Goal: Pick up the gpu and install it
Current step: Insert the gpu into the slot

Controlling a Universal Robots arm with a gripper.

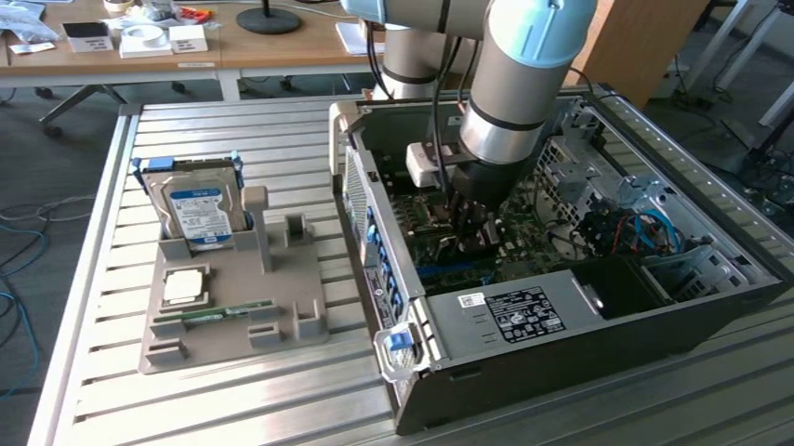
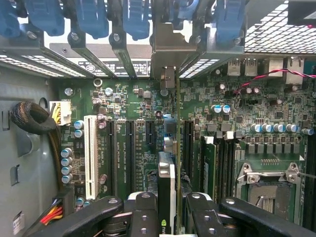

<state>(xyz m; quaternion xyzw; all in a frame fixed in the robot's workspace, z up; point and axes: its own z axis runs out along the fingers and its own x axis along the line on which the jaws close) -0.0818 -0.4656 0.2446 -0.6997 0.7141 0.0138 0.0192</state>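
In the wrist view the gpu [image 2: 167, 183] is seen edge-on as a thin card. It stands upright over the motherboard's expansion slots. Its silvery bracket [image 2: 170, 52] reaches the slot openings in the case's rear wall. My gripper [image 2: 168, 210] is shut on the card, with one black finger [image 2: 143, 212] on each side of it. In the exterior view the gripper [image 1: 478, 243] is deep inside the open computer case [image 1: 694, 311], low over the motherboard. The arm hides most of the card there.
A grey holder [image 1: 236, 321] at the exterior view's left carries a hard drive [image 1: 199, 216], a processor [image 1: 184, 286] and a green memory stick [image 1: 230, 312]. Inside the case are the power supply [image 1: 522, 314], blue slot latches [image 2: 133, 19], a white slot [image 2: 90, 153], a cable bundle [image 2: 29, 118] and the processor socket [image 2: 269, 185].
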